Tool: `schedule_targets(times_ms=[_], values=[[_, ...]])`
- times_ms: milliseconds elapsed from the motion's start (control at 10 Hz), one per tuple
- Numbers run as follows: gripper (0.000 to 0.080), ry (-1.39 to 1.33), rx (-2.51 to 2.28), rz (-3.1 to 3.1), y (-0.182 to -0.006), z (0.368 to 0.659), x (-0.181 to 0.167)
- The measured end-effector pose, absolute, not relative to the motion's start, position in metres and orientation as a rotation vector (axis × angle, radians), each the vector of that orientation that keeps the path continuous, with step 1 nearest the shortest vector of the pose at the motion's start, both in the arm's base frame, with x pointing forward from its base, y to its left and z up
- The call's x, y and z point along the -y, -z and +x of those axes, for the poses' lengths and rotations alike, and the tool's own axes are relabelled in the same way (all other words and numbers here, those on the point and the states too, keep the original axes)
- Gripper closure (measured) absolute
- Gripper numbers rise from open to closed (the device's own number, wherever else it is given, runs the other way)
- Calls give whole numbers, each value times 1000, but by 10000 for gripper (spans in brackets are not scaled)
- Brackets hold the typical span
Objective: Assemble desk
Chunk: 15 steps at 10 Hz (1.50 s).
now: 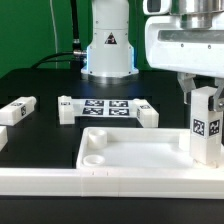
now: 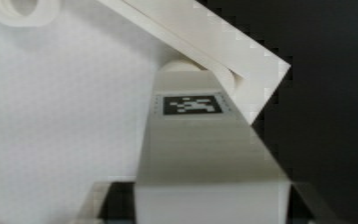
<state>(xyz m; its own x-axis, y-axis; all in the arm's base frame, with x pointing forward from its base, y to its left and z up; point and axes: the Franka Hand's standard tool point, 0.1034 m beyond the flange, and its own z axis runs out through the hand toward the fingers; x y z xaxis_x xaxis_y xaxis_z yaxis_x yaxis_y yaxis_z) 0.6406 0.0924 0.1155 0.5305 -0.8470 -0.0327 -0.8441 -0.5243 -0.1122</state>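
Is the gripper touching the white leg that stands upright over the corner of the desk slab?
Touching. The wrist view shows it: the gripper has a dark finger flat against each side of the leg, with no gap between them.

The desk slab [image 1: 140,150] is smooth white plastic with a soft sheen. The upright leg [image 1: 205,145] is the same satin plastic and carries a flat, matt black-and-white printed tag [image 2: 195,104]. The table [image 1: 40,85] looks black and matt. The arm's base shell [image 1: 108,45] is glossy white.
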Motion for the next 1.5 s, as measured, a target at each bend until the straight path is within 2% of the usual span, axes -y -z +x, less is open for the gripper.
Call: schedule_targets(times_ms=[100,200,500,1500], values=[[314,44,-1376,-2697,-116,641,-95],[187,43,-1286,-2743,-117,640,-97],[152,66,-885,-2903,-117,639,-108],[151,132,365,-3060,-114,639,-108]])
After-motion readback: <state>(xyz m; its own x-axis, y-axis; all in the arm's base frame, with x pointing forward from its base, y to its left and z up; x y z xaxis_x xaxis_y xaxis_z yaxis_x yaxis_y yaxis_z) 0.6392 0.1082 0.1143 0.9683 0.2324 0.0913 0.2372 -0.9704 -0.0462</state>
